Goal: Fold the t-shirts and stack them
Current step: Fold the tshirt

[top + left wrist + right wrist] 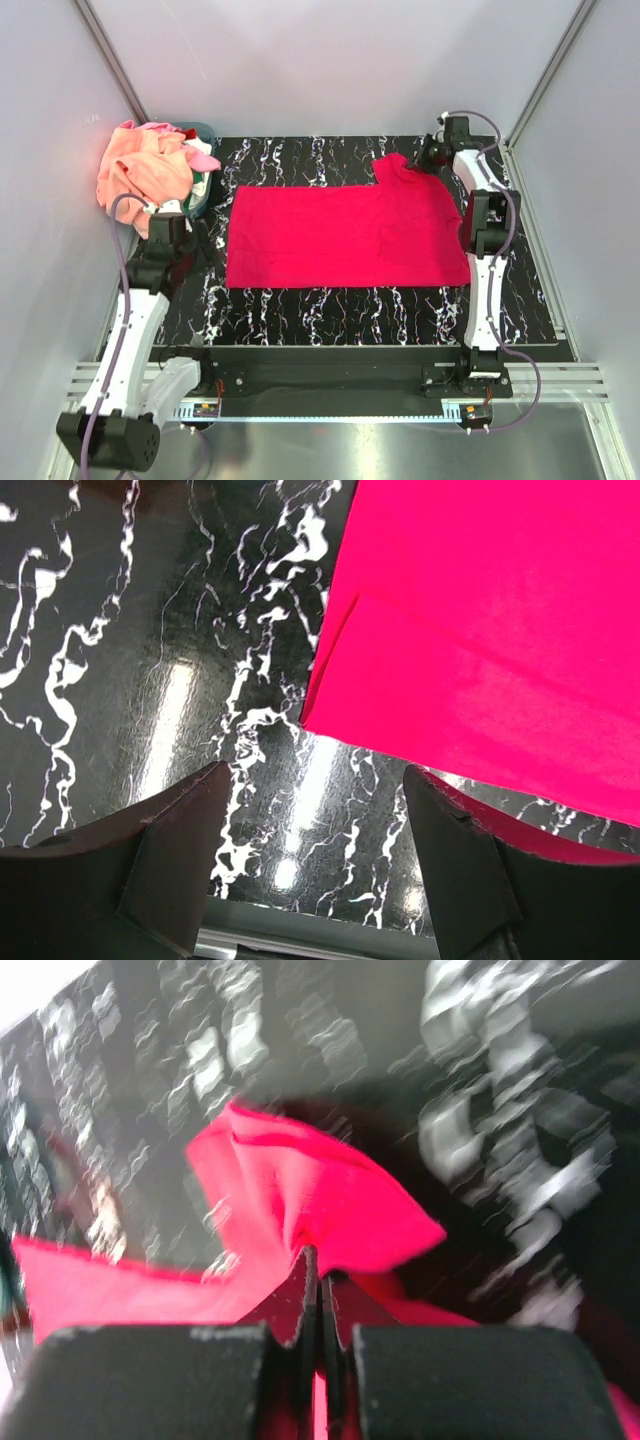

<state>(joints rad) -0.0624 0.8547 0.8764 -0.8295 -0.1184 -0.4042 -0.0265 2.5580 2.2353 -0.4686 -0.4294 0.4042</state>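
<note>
A crimson-red t-shirt (340,235) lies spread flat in the middle of the black marbled table. My right gripper (428,155) is at the shirt's far right corner, shut on a bunched fold of the red cloth (300,1195), which it lifts a little. My left gripper (197,243) is open and empty just left of the shirt's left edge; the left wrist view shows the shirt's near left corner (480,630) ahead of the fingers (180,850). More t-shirts, peach-orange and pink (145,165), sit heaped at the far left.
A small teal basket (203,180) stands at the far left corner under the heap of shirts. White walls close in the table on three sides. The table's front edge (330,350) runs in front of the arm bases.
</note>
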